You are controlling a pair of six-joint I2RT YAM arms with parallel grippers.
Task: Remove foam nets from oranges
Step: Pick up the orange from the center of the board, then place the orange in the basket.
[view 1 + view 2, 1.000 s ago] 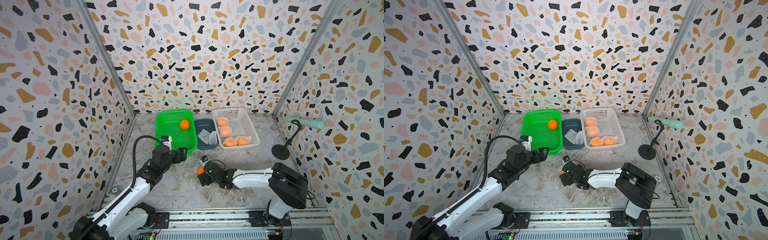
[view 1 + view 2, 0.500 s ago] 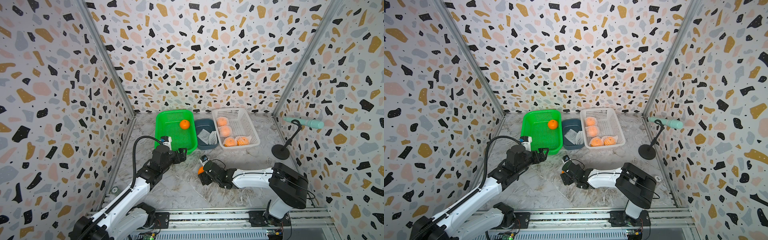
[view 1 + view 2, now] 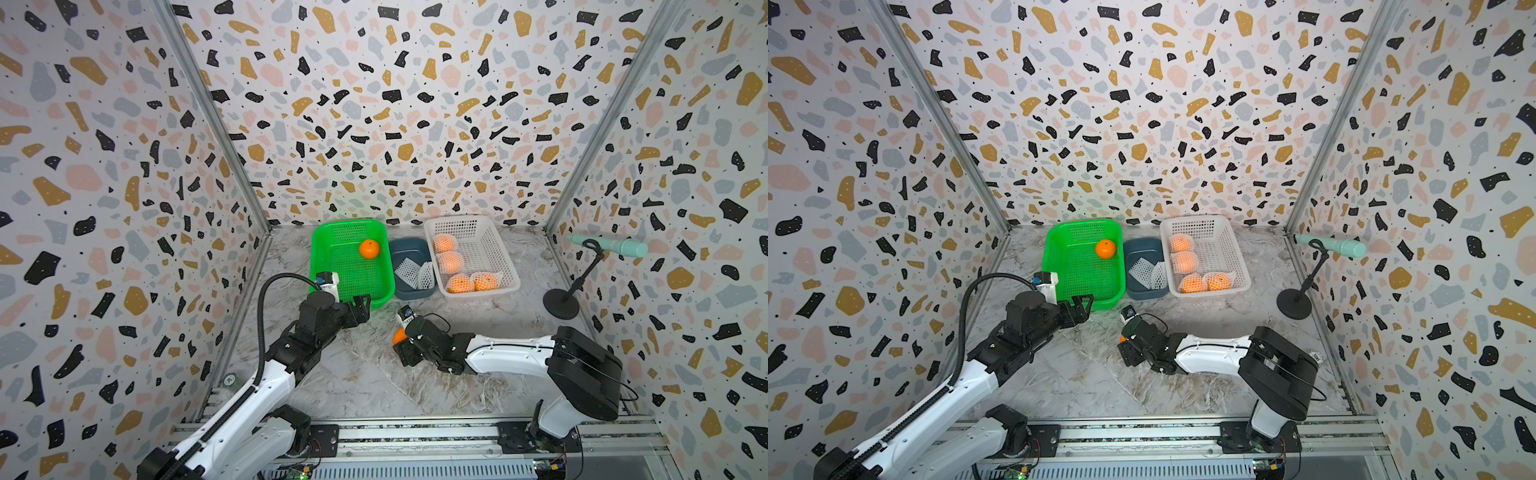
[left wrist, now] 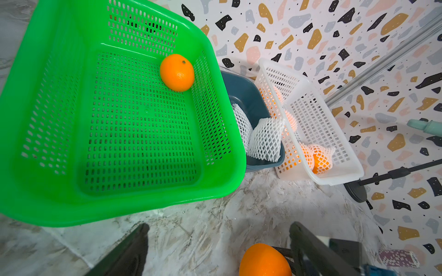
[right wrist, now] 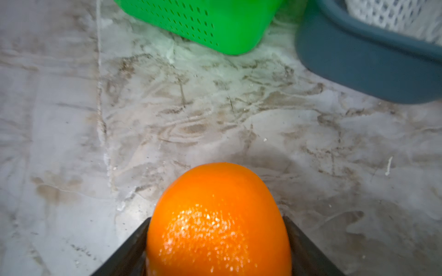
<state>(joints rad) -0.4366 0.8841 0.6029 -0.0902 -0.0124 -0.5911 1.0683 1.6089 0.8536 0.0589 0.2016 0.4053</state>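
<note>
My right gripper [image 3: 401, 345] [image 5: 216, 222] is shut on a bare orange [image 3: 398, 336] [image 5: 218, 222] low over the marble table; both fingers press its sides. That same orange [image 4: 264, 260] shows in the left wrist view. My left gripper [image 3: 362, 305] [image 4: 218, 228] is open and empty, just in front of the green basket [image 3: 345, 225]. Another bare orange [image 3: 369, 249] [image 4: 177, 72] lies in that basket. Several netted oranges [image 3: 449, 262] sit in the white basket [image 3: 508, 266]. Empty foam nets [image 3: 413, 272] [image 4: 264, 141] lie in the blue bin [image 3: 409, 243].
A black stand [image 3: 561, 304] holding a teal rod [image 3: 606, 246] is at the table's right edge, next to the white basket. Speckled walls close in the back and both sides. A metal rail [image 3: 415, 432] runs along the front.
My right gripper's jaws have drawn in onto the bare orange. Both arms have shifted slightly, and the left gripper stays open.
</note>
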